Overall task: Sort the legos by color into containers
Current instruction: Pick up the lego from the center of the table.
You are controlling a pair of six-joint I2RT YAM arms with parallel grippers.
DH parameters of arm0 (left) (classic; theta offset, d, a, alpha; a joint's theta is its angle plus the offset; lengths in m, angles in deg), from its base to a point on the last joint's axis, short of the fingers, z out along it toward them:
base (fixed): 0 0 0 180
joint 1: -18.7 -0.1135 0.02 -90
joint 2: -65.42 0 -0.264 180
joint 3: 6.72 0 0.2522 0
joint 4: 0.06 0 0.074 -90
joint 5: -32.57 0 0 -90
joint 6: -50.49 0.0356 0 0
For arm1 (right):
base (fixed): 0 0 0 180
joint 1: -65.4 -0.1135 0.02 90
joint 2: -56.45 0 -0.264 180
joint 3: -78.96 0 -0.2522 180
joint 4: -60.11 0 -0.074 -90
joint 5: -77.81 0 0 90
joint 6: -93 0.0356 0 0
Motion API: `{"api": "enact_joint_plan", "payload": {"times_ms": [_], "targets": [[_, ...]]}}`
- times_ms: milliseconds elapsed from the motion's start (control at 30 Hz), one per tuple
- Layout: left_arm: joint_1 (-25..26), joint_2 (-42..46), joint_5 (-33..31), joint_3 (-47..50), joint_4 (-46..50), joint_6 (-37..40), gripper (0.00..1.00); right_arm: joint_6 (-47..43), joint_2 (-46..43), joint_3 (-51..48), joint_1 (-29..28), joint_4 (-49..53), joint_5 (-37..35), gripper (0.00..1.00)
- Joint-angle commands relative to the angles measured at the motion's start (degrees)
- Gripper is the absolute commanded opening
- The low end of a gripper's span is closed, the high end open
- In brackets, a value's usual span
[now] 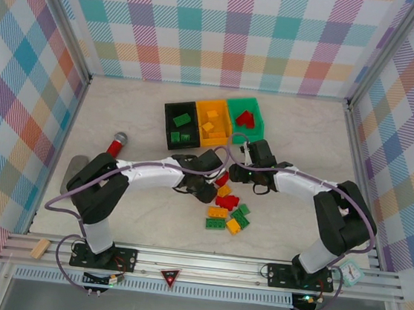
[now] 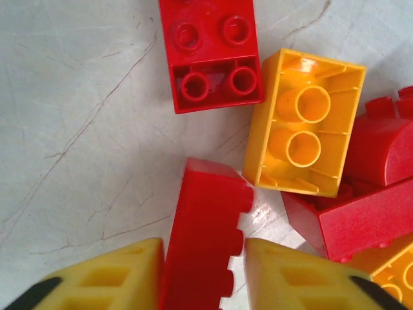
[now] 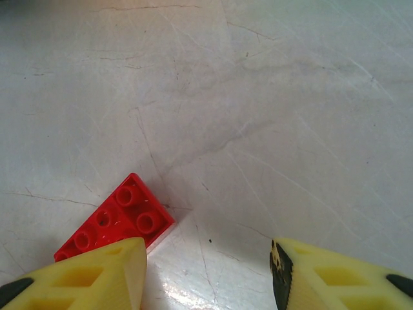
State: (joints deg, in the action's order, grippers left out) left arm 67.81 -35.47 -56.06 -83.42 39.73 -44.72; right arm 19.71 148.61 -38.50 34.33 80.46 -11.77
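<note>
**A:** Left wrist view first. What sits between the fingers?

**B:** The left gripper (image 2: 203,274) is closing on a red brick (image 2: 206,219). The brick stands on its side with its studs facing the right-hand finger (image 2: 290,278), and the fingers don't grip it yet.

**A:** What lies around it?

**B:** Just beyond it on the pale table (image 2: 77,129), a yellow brick (image 2: 303,123) lies hollow side up. A stepped red brick (image 2: 210,55) is beside that, and more red bricks crowd the right edge.

**A:** And the right arm?

**B:** In its wrist view the right gripper (image 3: 208,274) has its fingers spread wide over bare table, with nothing between them. A flat red brick (image 3: 119,219) lies next to the finger (image 3: 90,278) at the left of the picture, and its near end is hidden behind that finger.

**A:** Where is everything from above?

**B:** The loose pile (image 1: 227,210) of red, yellow and green bricks lies mid-table, between the two arms. Behind it the three bins stand joined in a row. The black bin (image 1: 168,128) holds green bricks, the orange bin (image 1: 199,120) holds yellow ones, and the green bin (image 1: 261,110) holds red ones.
</note>
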Motion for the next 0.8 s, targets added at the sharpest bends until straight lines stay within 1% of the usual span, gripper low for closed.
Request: {"api": "enact_joint_plan", "payload": {"times_ms": [0,67,133,167,367,500,600,667,767], "targets": [[0.42,-0.59,-0.58,-0.57,1.51,0.25,0.35,-0.11,0.35,0.8,-0.31,0.25,0.19,0.54],[0.38,0.14,-0.91,-0.05,1.15,-0.3,0.34,-0.14,0.33,0.81,-0.31,0.21,0.19,0.54],[0.46,1.1,-1.34,0.63,0.33,-0.63,0.25,-0.02,0.28,0.8,-0.3,0.21,0.17,0.54],[0.46,1.66,-1.65,1.08,-0.18,-0.96,0.23,0.07,0.17,0.75,-0.31,0.09,0.12,0.54],[0.42,4.81,-2.98,1.53,-2.41,-3.24,0.22,0.67,-0.15,0.47,-0.22,-0.08,0.06,0.54],[0.29,7.48,-6.78,2.34,-3.85,-5.27,0.22,1.43,-0.99,-0.11,0.48,-0.03,-0.77,0.54],[-0.01,10.3,-10.07,3.35,-5.0,-7.03,0.2,2.44,-2.36,-1.08,1.57,-0.22,-1.75,0.54],[-0.53,12.64,-11.95,4.4,-6.39,-8.77,0.16,3.58,-4.23,-2.54,3.0,-1.03,-2.1,0.54],[-2.03,15.98,-10.71,6.15,-9.42,-11.3,0.09,5.58,-7.17,-5.49,5.97,-2.95,-1.0,0.54]]}}
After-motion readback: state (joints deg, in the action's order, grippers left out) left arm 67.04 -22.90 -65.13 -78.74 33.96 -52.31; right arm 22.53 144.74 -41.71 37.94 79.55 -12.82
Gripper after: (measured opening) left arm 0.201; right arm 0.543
